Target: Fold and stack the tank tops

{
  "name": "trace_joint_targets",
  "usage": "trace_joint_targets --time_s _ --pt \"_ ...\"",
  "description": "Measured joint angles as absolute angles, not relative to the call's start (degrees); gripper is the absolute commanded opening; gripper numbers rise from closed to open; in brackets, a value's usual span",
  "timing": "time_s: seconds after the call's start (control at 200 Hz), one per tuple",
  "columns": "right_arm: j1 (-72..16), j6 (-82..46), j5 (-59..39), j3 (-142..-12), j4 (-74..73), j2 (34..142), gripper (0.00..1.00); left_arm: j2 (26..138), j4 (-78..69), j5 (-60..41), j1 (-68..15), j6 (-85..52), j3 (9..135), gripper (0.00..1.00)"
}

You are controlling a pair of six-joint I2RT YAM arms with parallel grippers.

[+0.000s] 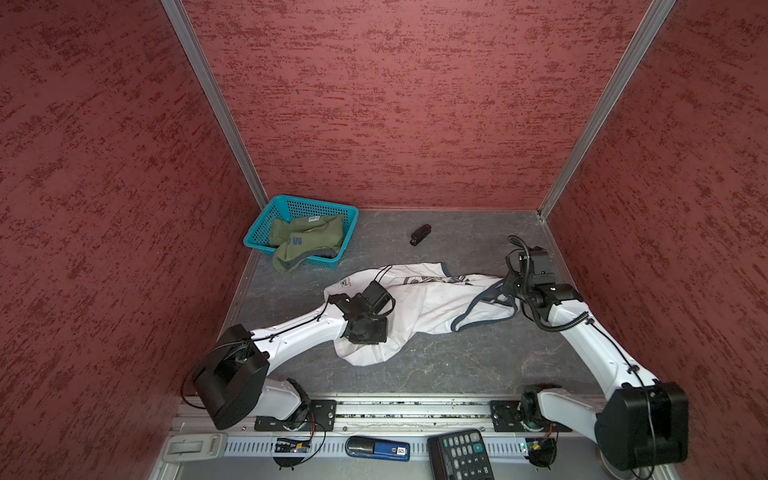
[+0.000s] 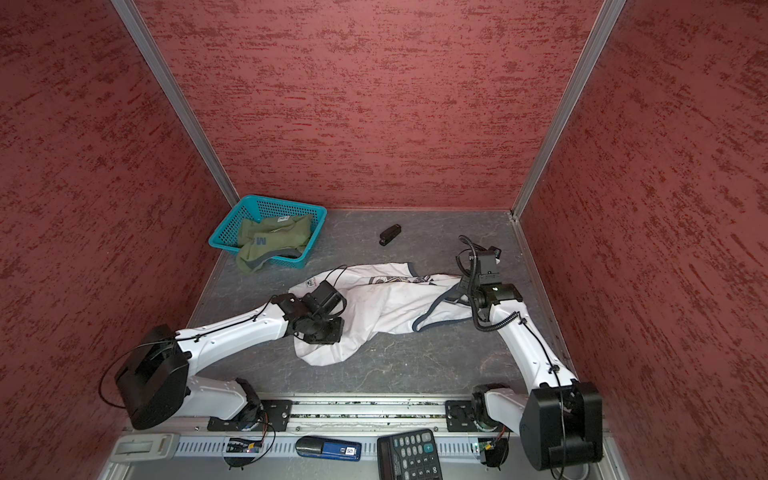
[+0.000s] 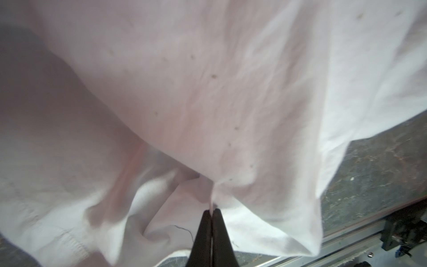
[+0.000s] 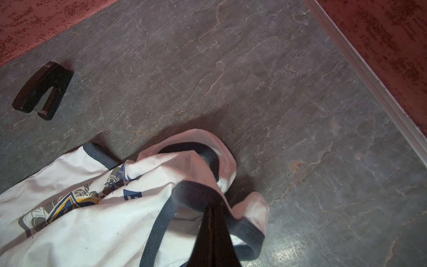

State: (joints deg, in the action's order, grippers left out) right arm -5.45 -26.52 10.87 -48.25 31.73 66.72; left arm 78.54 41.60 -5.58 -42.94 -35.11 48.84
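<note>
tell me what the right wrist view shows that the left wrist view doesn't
Only the right wrist view: the small black stapler, the red textured wall, and on the white cloth tank top its blue-and-yellow printed emblem and the dark grey-blue trim that the right gripper is shut on. Only the left wrist view: the left gripper shut on plain white fabric, and the metal rail at the table edge. Both: the same white top on the grey marbled tabletop.

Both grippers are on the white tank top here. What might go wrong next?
The left gripper pinches only a thin fold of the white tank top at its tips, so it may slip out. The right gripper holds just the strap trim, so pulling could twist the bunched cloth. The stapler nearby could snag.
</note>
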Motion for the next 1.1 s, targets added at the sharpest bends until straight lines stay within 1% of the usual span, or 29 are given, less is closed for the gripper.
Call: trace_joint_targets --time_s 0.105,0.18,0.255,0.316,0.381,0.451,0.536,0.606,0.691,0.776,0.796,0.867,0.927,0.962,1.102 --pt "-5.2 -26.5 11.3 -49.1 32.7 66.8 0.0 73.9 44.1 -2.8 -38.4 -33.3 56.2 0.0" --pt "-4.6 -26.5 12.0 -51.2 33.6 66.8 0.0 68.5 43.9 0.5 -35.1 -32.0 62.4 0.0" --pt "-3.6 -26.5 12.7 -53.6 34.0 66.4 0.0 60.2 42.3 4.2 -33.1 -31.2 65.5 0.0" --pt "-3.0 -26.5 13.3 -54.4 34.0 65.4 0.0 53.4 41.5 5.9 -32.6 -31.2 65.0 0.0" --pt "-2.6 -26.5 13.5 -54.3 34.2 63.8 0.0 46.6 41.7 6.4 -32.4 -32.3 62.2 0.0" --pt "-2.5 -26.5 13.4 -53.2 34.1 62.5 0.0 42.3 42.3 5.7 -32.4 -35.1 56.2 0.0" --pt "-2.5 -26.5 13.1 -50.7 33.9 62.2 0.0 41.2 43.3 2.9 -32.9 -39.9 45.4 0.0" --pt "-2.5 -26.6 12.7 -47.9 33.9 63.0 0.0 41.6 44.6 -0.1 -34.6 -44.7 34.0 0.0" --pt "-2.4 -26.8 12.0 -45.5 34.0 64.8 0.0 41.6 48.4 -2.7 -37.9 -49.9 25.3 0.09" --pt "-2.4 -27.0 11.5 -44.8 34.2 65.8 0.0 41.4 51.0 -4.1 -40.6 -54.2 22.8 0.2" --pt "-2.4 -27.0 11.4 -44.8 34.1 65.8 0.0 41.4 51.3 -4.3 -41.0 -54.7 22.8 0.24" --pt "-2.4 -27.1 11.2 -44.8 33.8 65.6 0.0 41.4 51.9 -4.5 -42.0 -55.9 23.7 0.45" --pt "-2.4 -27.2 11.1 -44.8 33.8 65.4 0.0 42.2 53.0 -4.0 -42.3 -56.7 25.6 0.56" --pt "-2.4 -27.2 10.9 -44.8 33.8 65.4 0.0 43.1 53.8 -3.3 -42.3 -56.5 27.2 0.58" --pt "-2.4 -27.2 10.3 -44.8 33.7 65.0 0.0 48.2 53.0 -2.4 -39.8 -54.8 31.5 0.58"
